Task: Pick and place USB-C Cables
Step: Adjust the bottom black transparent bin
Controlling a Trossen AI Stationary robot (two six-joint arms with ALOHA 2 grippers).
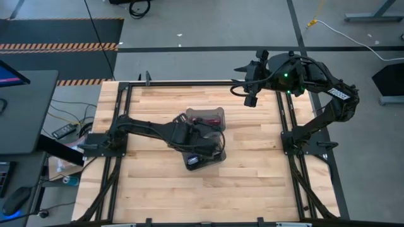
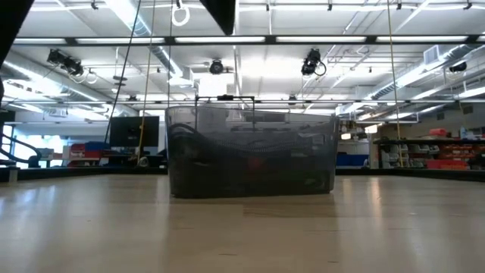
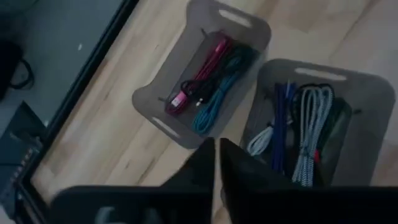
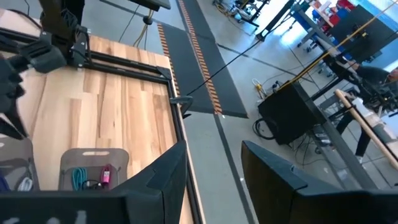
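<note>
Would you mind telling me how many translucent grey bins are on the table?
2: one translucent grey rectangular bin holds maroon and teal cables; the second bin, beside it under the left arm, holds purple, white and grey cables.

A translucent grey bin [image 2: 250, 152] stood on the wooden surface [image 2: 242, 235], dark cables [image 2: 227, 148] dimly visible through its wall, with a lit workshop behind it.

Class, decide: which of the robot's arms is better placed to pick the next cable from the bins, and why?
Left. The left gripper, fingers shut, hovers directly over the two translucent grey bins of coloured cables; the right gripper waits near the table's far edge.
</note>
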